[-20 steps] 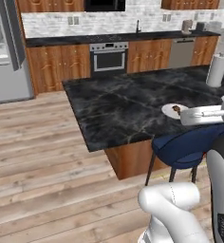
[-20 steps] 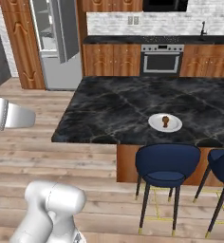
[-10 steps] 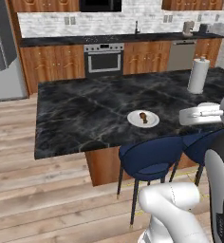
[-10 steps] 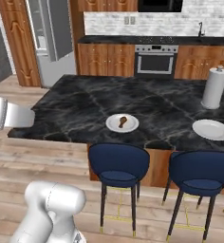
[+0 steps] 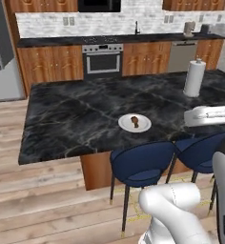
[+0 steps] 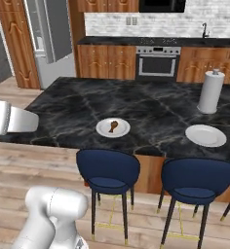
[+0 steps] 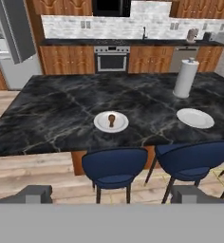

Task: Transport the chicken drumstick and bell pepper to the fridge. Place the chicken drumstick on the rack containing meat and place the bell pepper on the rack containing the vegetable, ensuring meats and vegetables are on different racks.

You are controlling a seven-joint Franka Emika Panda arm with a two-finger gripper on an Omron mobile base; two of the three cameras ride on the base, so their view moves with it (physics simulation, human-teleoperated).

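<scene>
Where black marble gleams, chicken drumstick (image 7: 111,118) tapers.

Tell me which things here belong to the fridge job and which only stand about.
For the job:
- drumstick on its small plate
- fridge, door open

Only standing about:
- empty plate
- paper towel roll
- blue stools
- oven
</scene>
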